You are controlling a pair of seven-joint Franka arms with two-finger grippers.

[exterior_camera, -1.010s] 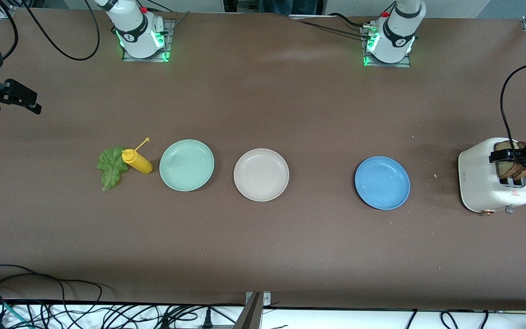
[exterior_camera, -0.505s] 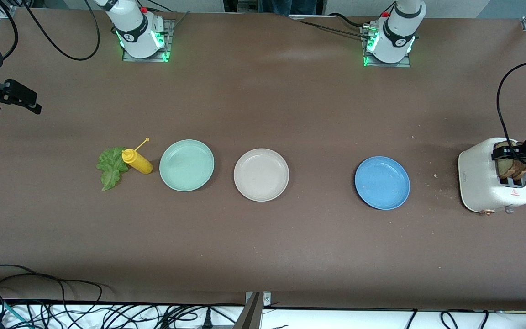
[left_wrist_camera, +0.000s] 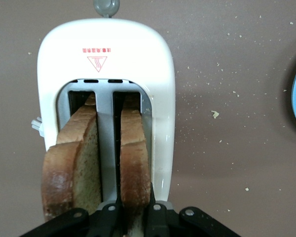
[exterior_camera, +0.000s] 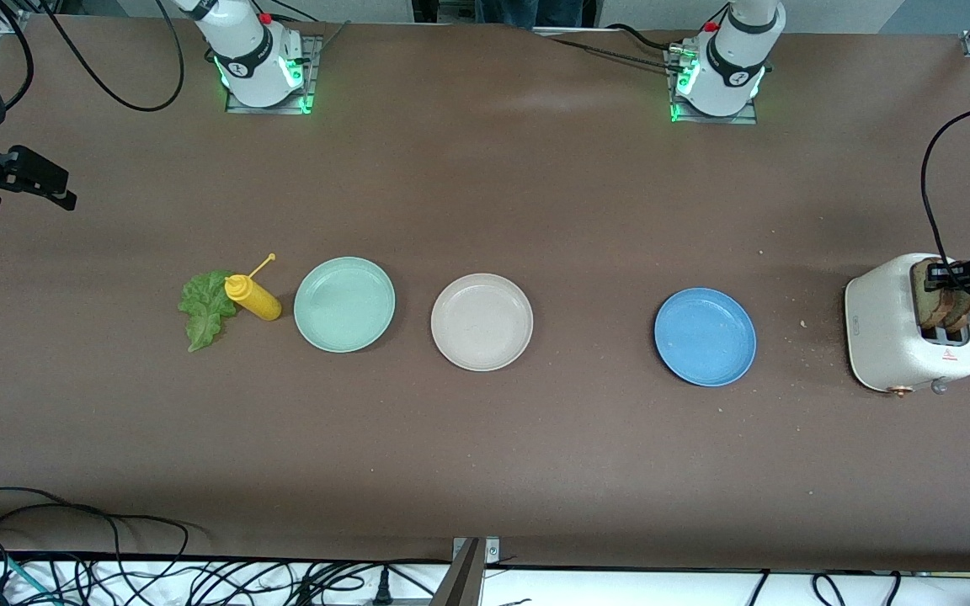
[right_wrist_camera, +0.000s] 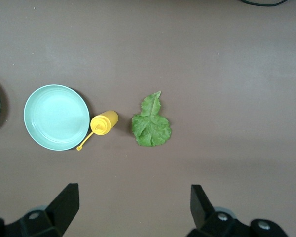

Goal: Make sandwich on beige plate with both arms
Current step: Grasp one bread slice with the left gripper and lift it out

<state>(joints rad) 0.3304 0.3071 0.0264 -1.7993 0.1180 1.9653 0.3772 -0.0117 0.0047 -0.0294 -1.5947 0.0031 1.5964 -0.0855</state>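
The beige plate (exterior_camera: pixel 482 321) lies bare at mid-table. Two bread slices (exterior_camera: pixel 944 305) stand in the white toaster (exterior_camera: pixel 889 328) at the left arm's end of the table. My left gripper (exterior_camera: pixel 950 279) is over the toaster. In the left wrist view it (left_wrist_camera: pixel 134 211) is shut on one bread slice (left_wrist_camera: pixel 134 158), a finger on each face, and the other slice (left_wrist_camera: pixel 71 165) stands in the slot beside it. The lettuce leaf (exterior_camera: pixel 203 307) lies flat at the right arm's end, also in the right wrist view (right_wrist_camera: pixel 151 123). My right gripper (right_wrist_camera: pixel 133 205) is open, empty and high above the table.
A mint green plate (exterior_camera: pixel 344 304) lies beside the beige plate, with a yellow squeeze bottle (exterior_camera: pixel 253 297) on its side between it and the lettuce. A blue plate (exterior_camera: pixel 705 337) lies between the beige plate and the toaster. Crumbs are scattered near the toaster.
My left hand has barely moved over the toaster, and about as much of it shows in the front view as before. The right arm has not moved.
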